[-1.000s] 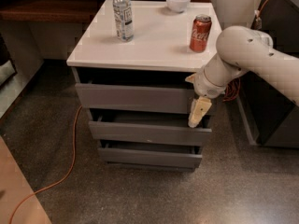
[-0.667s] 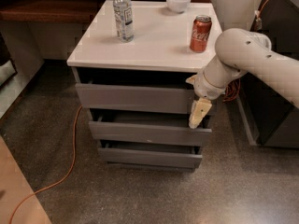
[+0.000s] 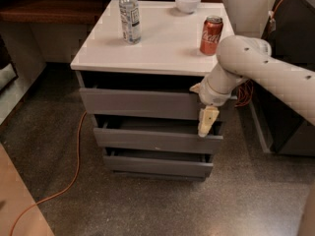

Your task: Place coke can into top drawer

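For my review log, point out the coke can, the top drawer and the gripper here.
coke can (image 3: 211,36): camera view, middle of its red side.
top drawer (image 3: 138,103): camera view, middle of its grey front.
gripper (image 3: 207,122): camera view, its pale tip, hanging at the top drawer's lower right.

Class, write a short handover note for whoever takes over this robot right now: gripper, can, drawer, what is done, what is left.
Gripper: pointing down in front of the right end of the top drawer, not holding the can.
Coke can: upright on the white cabinet top, right side, near the front edge; nothing grips it.
Top drawer: barely open, if at all; its inside does not show.
Done: can not yet picked up or placed.
Left: probably pull the drawer out, grasp the can, set it inside.
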You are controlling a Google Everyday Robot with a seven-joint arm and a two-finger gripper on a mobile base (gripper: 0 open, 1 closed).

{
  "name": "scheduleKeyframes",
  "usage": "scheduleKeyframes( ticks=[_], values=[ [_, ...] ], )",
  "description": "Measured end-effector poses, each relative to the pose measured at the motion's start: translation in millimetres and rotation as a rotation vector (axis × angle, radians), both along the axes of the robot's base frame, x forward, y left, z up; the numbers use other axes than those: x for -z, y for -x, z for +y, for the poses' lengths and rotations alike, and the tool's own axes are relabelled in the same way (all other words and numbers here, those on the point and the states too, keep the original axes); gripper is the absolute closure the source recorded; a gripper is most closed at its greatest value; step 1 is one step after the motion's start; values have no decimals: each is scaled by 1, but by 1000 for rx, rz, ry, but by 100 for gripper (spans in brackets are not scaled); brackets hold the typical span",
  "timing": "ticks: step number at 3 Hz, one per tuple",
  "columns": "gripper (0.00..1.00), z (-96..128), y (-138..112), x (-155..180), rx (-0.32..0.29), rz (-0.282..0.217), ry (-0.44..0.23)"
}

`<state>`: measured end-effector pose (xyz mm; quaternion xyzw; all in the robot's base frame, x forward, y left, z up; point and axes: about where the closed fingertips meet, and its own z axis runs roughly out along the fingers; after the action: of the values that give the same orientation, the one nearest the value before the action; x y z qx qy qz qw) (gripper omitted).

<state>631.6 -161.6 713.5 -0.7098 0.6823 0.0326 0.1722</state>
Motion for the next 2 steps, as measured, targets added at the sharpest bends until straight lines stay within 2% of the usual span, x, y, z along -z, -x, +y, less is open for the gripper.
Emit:
scheduleKeyframes(
  ticks=[1, 2],
  values=[
    [0, -2, -13, 21, -69, -3, 38],
    [0, -3, -24, 37, -114, -32, 48]
  ],
)
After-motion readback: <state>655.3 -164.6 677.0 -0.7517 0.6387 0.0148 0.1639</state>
